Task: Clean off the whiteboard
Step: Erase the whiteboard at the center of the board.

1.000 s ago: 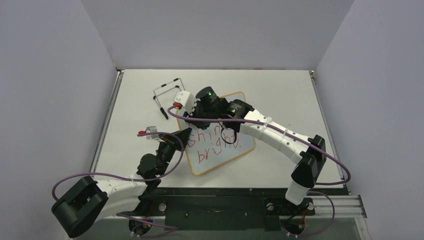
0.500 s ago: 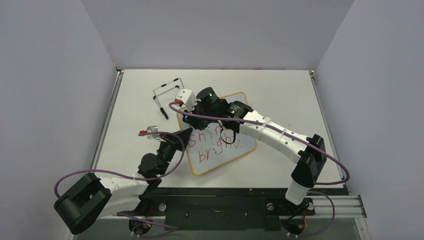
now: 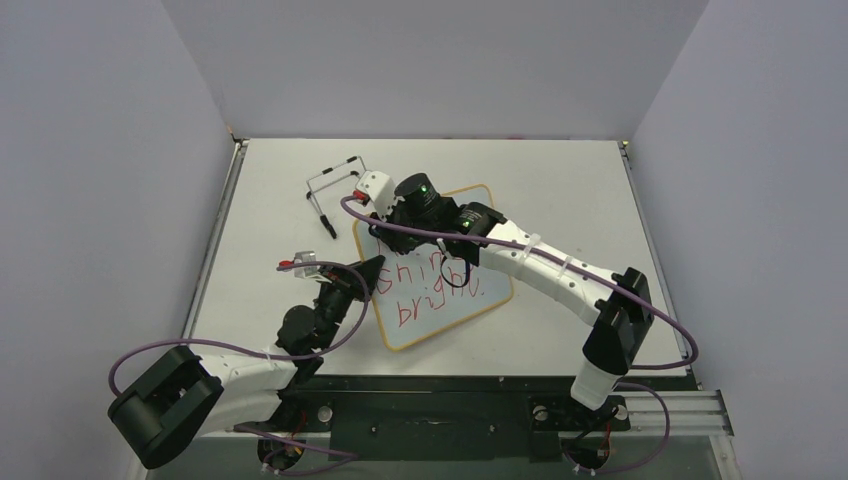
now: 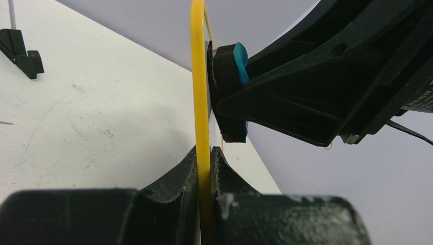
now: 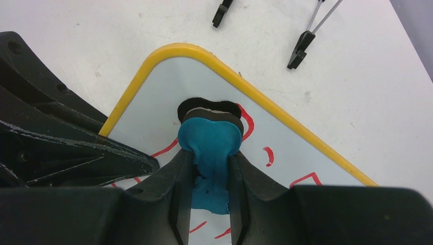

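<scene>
the whiteboard [image 3: 455, 310] sits near the middle of the counter [image 3: 560, 200], turned askew so that its corners point roughly at 1, 4, 7 and 10 o'clock. its thin yellow frame runs round a glossy white face carrying red handwriting [image 3: 425, 290] in two lines. it looks to be lying flat or close to it, though the views do not settle that.

the left claw [image 3: 372, 268] reaches in from 7 o'clock and is closed tight on the board's 9 o'clock edge. in the left wrist view the two black fingers [image 4: 184, 168] of the left claw [image 4: 204, 158] pinch the yellow frame [image 4: 199, 76] between them with no gap.

the right claw [image 3: 385, 225] comes across from 4 o'clock and hangs over the board's 10 o'clock corner. in the right wrist view the right claw [image 5: 209, 158] is clamped narrow on a small blue eraser [image 5: 210, 135], whose soft body bulges out past the fingertips. the eraser's black felt underside presses on the white face [image 5: 153, 107] just inside the rounded corner, touching a red stroke. the left wrist view shows the same eraser [image 4: 239, 56] against the board.

a thin silver wire stand [image 3: 330, 190] rests on the counter at 11 o'clock from the board, apart from it.
</scene>
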